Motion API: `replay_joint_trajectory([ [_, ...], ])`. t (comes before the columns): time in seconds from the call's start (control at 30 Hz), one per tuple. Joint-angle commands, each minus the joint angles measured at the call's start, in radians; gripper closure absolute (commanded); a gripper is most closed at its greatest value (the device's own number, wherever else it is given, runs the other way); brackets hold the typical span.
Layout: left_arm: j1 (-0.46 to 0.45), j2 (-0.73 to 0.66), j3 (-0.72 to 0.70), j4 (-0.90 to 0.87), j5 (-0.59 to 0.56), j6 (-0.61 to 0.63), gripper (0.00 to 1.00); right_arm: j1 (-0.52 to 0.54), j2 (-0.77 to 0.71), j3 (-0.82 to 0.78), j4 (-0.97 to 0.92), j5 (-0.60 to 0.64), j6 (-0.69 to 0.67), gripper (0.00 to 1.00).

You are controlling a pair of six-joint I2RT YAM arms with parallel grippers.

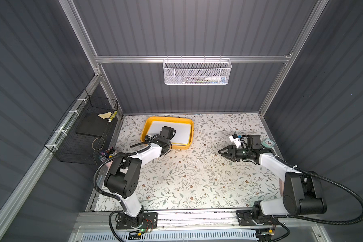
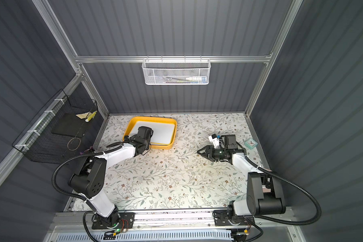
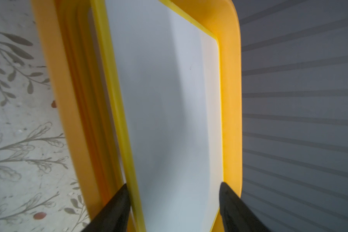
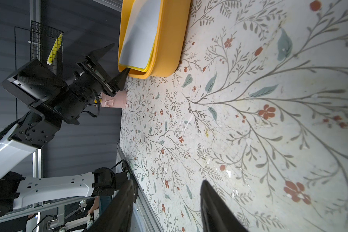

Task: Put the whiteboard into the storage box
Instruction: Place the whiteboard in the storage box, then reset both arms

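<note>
The whiteboard [image 1: 182, 132] [image 2: 164, 132] lies inside the yellow-orange storage box [image 1: 168, 118] [image 2: 153, 118] at the back left of the table. A second white edge shows under it along the box's front side. In the left wrist view the whiteboard [image 3: 165, 100] fills the storage box [image 3: 231, 100]. My left gripper [image 3: 174, 184] stands open over the box's left end, fingers wide apart and holding nothing. The right wrist view shows the left gripper [image 4: 117, 60] beside the storage box [image 4: 169, 40] and whiteboard [image 4: 141, 34]. My right gripper [image 1: 219, 151] [image 2: 198, 151] [image 4: 167, 184] hovers open and empty over the table's right side.
A white mesh basket [image 1: 196, 71] hangs on the back rail. A black wire basket [image 1: 82, 134] is fixed to the left wall. A pink cup of pens [image 1: 107, 154] stands at the left edge under the left arm. A teal clock [image 1: 267, 143] sits at the right edge.
</note>
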Motion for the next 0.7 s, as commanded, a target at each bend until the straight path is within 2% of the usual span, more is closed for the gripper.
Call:
replay_joint_trajectory([
  [0.0,-0.006,-0.032,-0.027,-0.064,-0.016,0.164,0.21,0.007,0.017,0.037,-0.009,-0.009,-0.011,0.46],
  [0.03,-0.006,-0.038,-0.027,-0.057,-0.012,0.202,0.19,0.007,0.019,0.039,-0.013,-0.005,-0.013,0.45],
  [0.1,-0.005,-0.053,-0.042,-0.004,0.006,0.303,0.01,0.007,0.012,0.034,-0.011,0.022,-0.009,0.45],
  [0.17,-0.006,-0.078,-0.067,0.064,0.034,0.438,0.0,0.007,0.004,0.037,-0.019,0.055,-0.015,0.44],
  [0.3,-0.006,-0.134,-0.1,0.054,0.016,0.601,0.0,0.007,-0.025,0.048,-0.07,0.124,-0.05,0.44],
  [0.4,-0.006,-0.216,-0.145,0.06,0.017,0.784,0.0,0.007,-0.064,0.05,-0.092,0.217,-0.06,0.43],
  [0.5,-0.003,-0.316,-0.226,0.093,-0.001,0.942,0.0,0.007,-0.117,0.064,-0.123,0.321,-0.063,0.43],
  [0.67,-0.001,-0.487,-0.324,0.06,-0.075,1.189,0.0,0.001,-0.235,0.07,-0.15,0.573,-0.07,0.37],
])
